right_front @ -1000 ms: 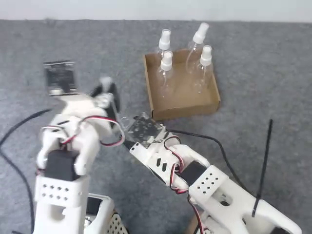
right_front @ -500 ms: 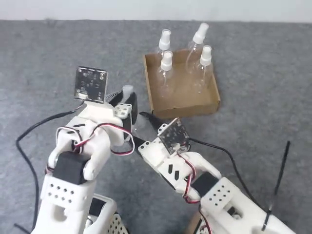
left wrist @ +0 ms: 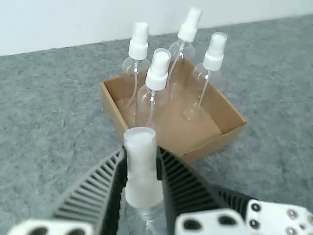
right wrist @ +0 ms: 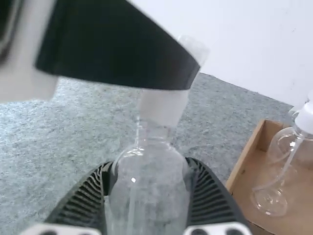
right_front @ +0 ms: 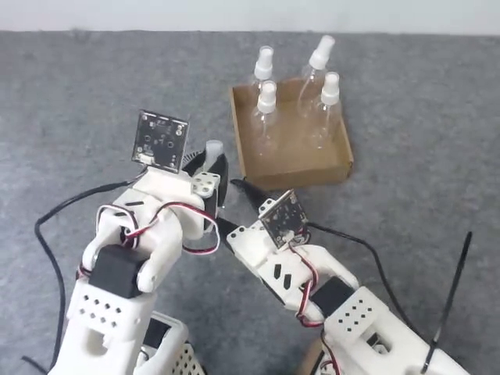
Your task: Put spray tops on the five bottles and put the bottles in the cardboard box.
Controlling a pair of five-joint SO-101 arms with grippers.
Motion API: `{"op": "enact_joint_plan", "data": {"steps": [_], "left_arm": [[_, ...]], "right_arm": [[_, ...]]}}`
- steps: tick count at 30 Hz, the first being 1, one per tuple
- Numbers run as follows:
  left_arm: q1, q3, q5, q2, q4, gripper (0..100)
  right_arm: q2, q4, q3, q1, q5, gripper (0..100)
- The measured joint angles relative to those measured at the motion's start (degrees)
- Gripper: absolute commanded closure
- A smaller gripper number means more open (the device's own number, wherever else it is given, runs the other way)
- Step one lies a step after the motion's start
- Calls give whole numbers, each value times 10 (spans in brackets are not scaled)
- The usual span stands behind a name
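Note:
A clear bottle (right wrist: 149,193) is held upright in the air just left of the cardboard box's near left corner, and my right gripper (right wrist: 149,172) is shut around its body. A white spray top (left wrist: 142,166) sits on the bottle's neck, with my left gripper (left wrist: 142,157) shut on it from both sides. In the high view the left gripper (right_front: 212,166) holds the spray top (right_front: 212,148) directly above the right gripper (right_front: 237,201). Several capped bottles (right_front: 268,109) stand inside the box (left wrist: 217,115).
Grey carpet covers the table all around. The box wall (right wrist: 247,164) is close beside the held bottle, with a capped bottle (right wrist: 286,156) behind it. Black cables trail from both arms near the front.
My left gripper has swung right toward the box, carrying the spray top over the bottle. My right arm's wrist has turned and shifted slightly toward the box.

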Motion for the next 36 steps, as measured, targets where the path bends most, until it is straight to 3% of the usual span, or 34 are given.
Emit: {"op": "enact_joint_plan", "data": {"steps": [5, 11, 17, 21, 27, 36], "left_arm": [[5, 23, -4, 9, 12, 984], [4, 23, -4, 8, 12, 863], [-5, 22, 4, 6, 12, 870], [-51, 23, 4, -33, 12, 870], [-181, 23, -18, -109, 4, 870], [-258, -9, 5, 56, -112, 870]], "right_arm": [[-18, -2, -4, 38, -2, 992], [-23, -2, -4, 45, -3, 992], [-23, -2, -3, 48, -3, 992], [-24, -2, -4, 44, -3, 992], [-24, -2, -4, 44, -3, 992], [-27, 11, -4, -23, -3, 992]]}}
